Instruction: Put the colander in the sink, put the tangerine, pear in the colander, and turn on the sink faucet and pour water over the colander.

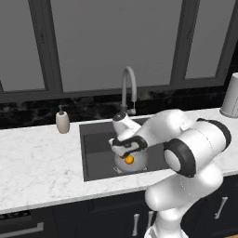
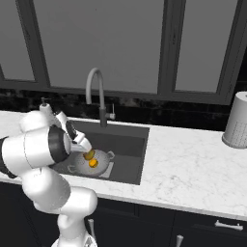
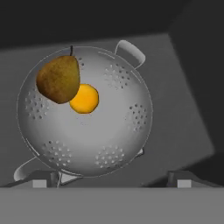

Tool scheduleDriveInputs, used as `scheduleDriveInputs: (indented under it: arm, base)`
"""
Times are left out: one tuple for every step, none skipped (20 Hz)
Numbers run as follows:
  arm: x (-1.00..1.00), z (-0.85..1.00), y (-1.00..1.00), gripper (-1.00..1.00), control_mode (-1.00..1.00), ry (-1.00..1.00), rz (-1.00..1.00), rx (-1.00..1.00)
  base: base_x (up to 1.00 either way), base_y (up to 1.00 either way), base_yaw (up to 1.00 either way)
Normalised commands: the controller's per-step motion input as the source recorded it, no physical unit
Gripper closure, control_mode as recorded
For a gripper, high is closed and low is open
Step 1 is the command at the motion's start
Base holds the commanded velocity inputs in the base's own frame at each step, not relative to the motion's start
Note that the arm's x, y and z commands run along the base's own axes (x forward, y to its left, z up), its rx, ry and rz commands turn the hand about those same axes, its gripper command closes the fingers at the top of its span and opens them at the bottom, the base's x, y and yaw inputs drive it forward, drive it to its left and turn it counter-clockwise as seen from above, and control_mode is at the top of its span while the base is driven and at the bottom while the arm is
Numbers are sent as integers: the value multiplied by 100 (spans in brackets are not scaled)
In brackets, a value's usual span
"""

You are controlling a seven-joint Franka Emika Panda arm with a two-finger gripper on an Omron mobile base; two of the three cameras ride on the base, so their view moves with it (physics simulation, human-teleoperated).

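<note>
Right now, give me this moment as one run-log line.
gripper: open, above colander | colander: in sink | tangerine, pear: in colander | sink faucet: no water visible

Directly below the spread fingertips: silver perforated colander [image 3: 87, 118] upright on sink [image 3: 183, 113] floor, holding mottled brown pear [image 3: 58, 79], stem up, touching bright orange tangerine [image 3: 84, 99]; grey gooseneck faucet [image 1: 128, 88] behind.

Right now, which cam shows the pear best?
Hand view: the pear is large and unobstructed, lying in the colander against the tangerine. Right base view shows it as a small brownish blob; in the left base view I can't make it out.
</note>
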Motion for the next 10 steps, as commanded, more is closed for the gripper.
scheduleDriveInputs:
  arm:
    - [-60, 66, 2, -100, -100, 0, 0, 5]
    - [-59, 70, 0, -100, -100, 0, 4, 5]
    - [-60, 72, 0, -100, -100, 0, 9, 5]
    - [-57, 74, -2, -100, -100, 0, 13, 3]
    - [-57, 76, -4, -100, -100, 0, 15, 0]
    - [-56, 75, -5, -100, -100, 0, 18, 0]
    - [-53, 76, -15, -100, -100, 0, 20, 0]
    - [-54, 72, -19, -100, -100, 0, 21, 0]
    - [-56, 72, -22, -100, -100, 0, 24, 0]
    - [-61, 65, -26, -100, -100, 0, 25, 0]
  base:
    - [0, 0, 0]
    - [0, 0, 0]
    - [0, 0, 0]
    - [0, 0, 0]
    - [0, 0, 0]
    - [0, 0, 0]
    - [0, 0, 0]
    - [0, 0, 0]
    - [0, 0, 0]
    - [0, 0, 0]
